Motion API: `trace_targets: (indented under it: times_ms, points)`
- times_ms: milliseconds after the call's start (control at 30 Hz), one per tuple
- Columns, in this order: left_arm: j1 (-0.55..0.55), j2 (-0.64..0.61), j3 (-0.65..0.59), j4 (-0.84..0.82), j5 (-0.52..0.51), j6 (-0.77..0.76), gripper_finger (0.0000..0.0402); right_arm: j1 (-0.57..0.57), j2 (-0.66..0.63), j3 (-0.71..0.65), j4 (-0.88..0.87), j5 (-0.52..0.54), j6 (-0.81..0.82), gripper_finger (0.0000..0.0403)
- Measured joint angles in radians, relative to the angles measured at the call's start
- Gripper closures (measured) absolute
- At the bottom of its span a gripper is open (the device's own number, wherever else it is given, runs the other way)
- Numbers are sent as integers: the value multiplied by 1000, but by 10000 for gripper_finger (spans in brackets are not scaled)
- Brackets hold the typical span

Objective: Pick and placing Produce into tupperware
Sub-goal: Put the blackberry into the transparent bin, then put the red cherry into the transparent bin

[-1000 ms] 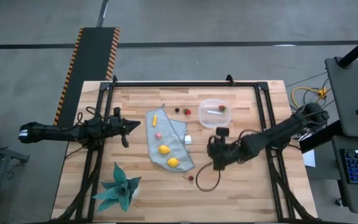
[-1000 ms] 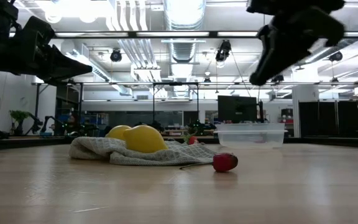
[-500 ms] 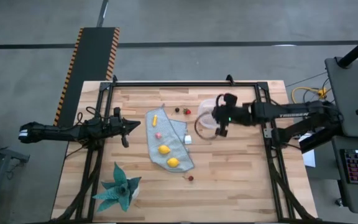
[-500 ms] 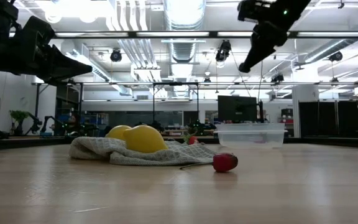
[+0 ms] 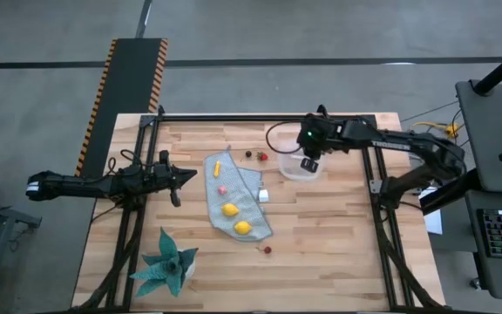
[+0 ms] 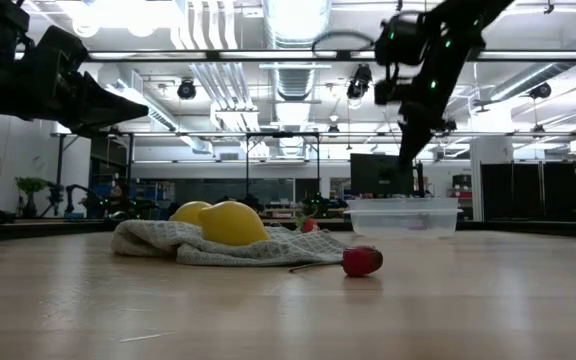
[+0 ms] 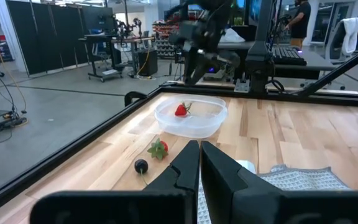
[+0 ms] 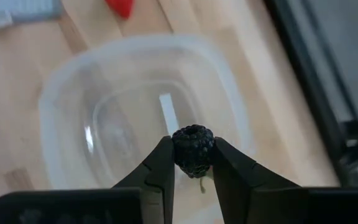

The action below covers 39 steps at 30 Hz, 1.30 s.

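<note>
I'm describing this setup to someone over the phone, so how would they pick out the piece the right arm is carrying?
Find the clear tupperware near the wooden table's far edge. Right above it hangs the right gripper, and pinched between its fingers is a blackberry: small, round, bumpy and nearly black, unlike the smooth yellow lemons.

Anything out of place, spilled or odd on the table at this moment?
Nothing looks spilled or damaged. The grey-blue cloth lies rumpled and askew with two lemons on it. One red piece sits alone off the cloth's near corner. The right gripper holds a dark berry over the tupperware.
</note>
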Motion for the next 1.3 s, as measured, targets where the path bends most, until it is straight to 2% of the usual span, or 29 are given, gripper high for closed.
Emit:
trace_targets:
  times_ms: [133, 500, 700, 1300]
  points:
    - [0, 0, 0, 0, 0, 0, 402, -32, 85, -1, -11, -59, 4, 329]
    - [0, 0, 0, 0, 0, 0, 402, -33, 244, -2, -72, -60, 11, 329]
    - [0, 1, 0, 0, 0, 0, 402, -34, 255, -2, -71, -58, 11, 326]
    - [0, 1, 0, 0, 0, 0, 402, -33, 249, -2, -85, -50, 46, 245]
